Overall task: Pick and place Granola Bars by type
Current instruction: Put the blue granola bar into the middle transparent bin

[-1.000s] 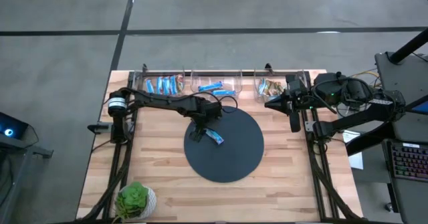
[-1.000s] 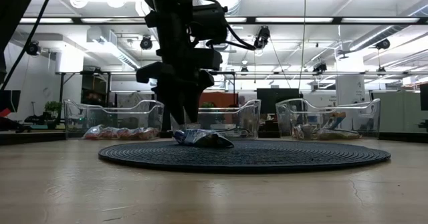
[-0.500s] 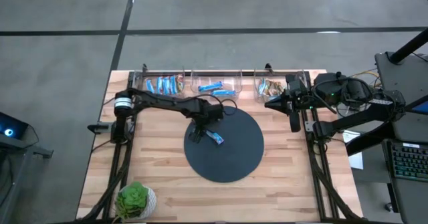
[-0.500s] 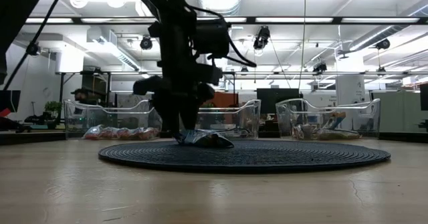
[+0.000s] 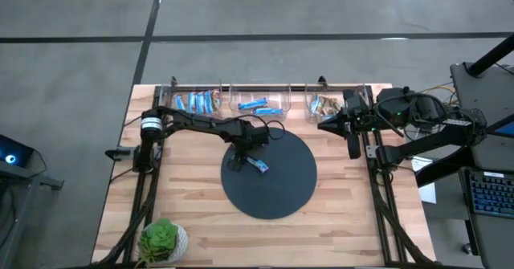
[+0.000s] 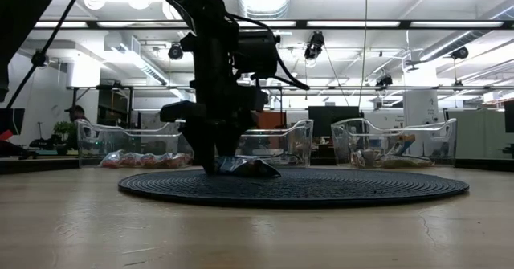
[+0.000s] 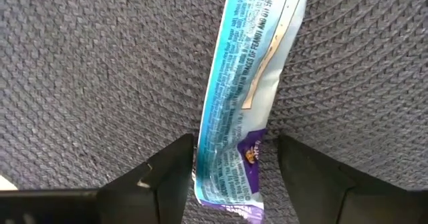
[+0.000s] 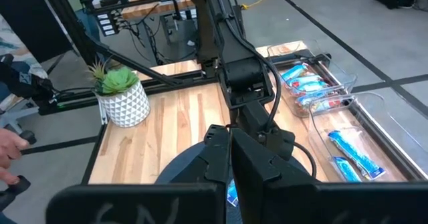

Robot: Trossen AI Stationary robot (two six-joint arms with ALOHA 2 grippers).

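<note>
A blue wrapped granola bar [image 7: 244, 97] lies flat on the dark round mat [image 5: 281, 197], left of the mat's middle [image 5: 259, 165]. My left gripper [image 7: 234, 167] points straight down over the bar's one end, open, with one finger on either side of the wrapper and its tips down near the mat [image 6: 215, 163]. My right gripper [image 5: 321, 126] hangs shut, high above the table's right side, beside the far right bin. More granola bars lie in three clear bins at the far edge.
Left bin [image 5: 197, 102] holds blue bars with red and white, middle bin [image 5: 259, 105] bright blue bars, right bin [image 5: 325, 104] brown-tan bars. A potted plant [image 5: 163, 241] stands at the near left corner. Bare wood lies around the mat.
My left gripper has come down onto the mat, its open fingers now astride the blue bar's end. The bar has stayed where it lay.
</note>
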